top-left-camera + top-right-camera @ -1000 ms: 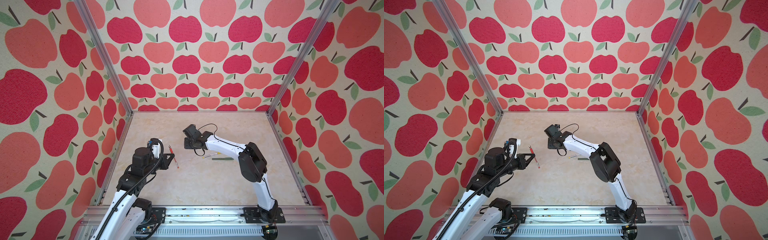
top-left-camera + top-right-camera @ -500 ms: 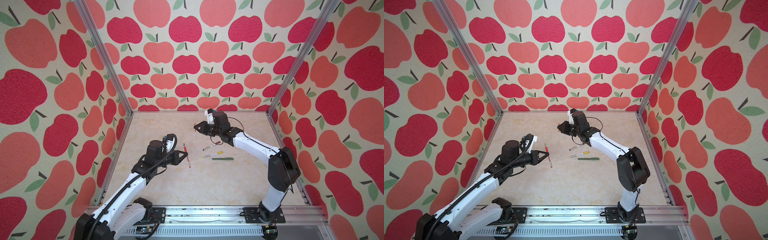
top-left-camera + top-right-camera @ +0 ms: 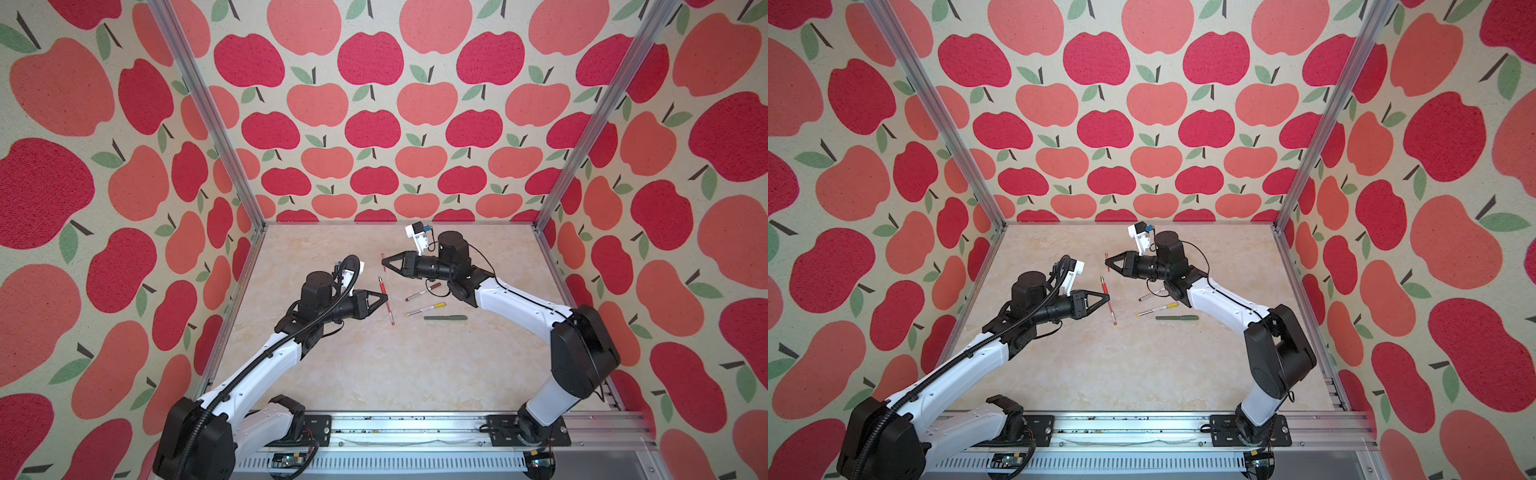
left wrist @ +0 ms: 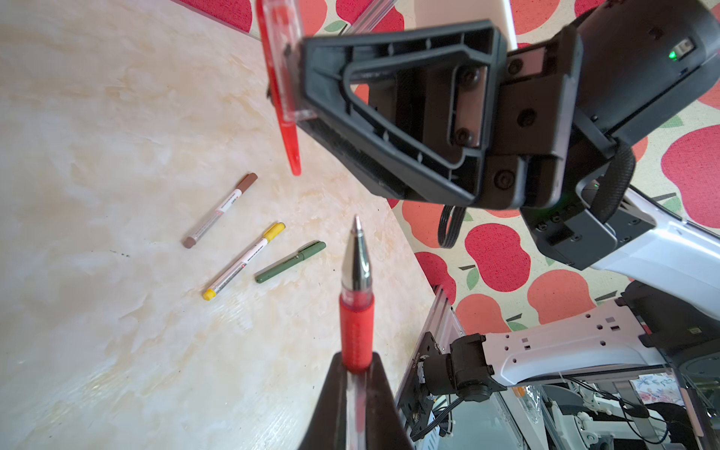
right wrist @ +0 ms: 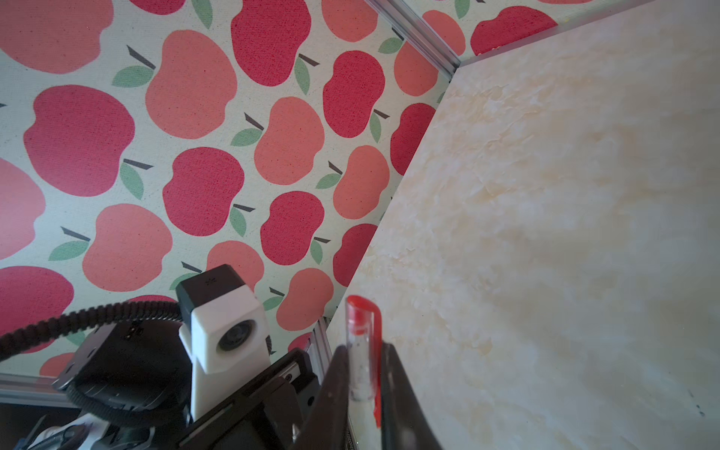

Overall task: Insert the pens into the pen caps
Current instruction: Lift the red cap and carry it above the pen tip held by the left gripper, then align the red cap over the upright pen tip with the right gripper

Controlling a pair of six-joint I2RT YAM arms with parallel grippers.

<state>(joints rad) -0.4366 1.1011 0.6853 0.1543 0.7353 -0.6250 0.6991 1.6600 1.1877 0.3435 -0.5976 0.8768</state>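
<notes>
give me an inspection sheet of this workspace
surface: marbled beige table
job's things: red pen in left claw, tip bare; red cap in right claw, apart from the pen; brown pen, yellow pen, green pen lie capped on table
clutter: nothing seen
claws: left shut on pen, right shut on cap
cables: ribbed hose along left arm, thin wire looped at right arm
surroundings: apple-print walls, metal frame
</notes>
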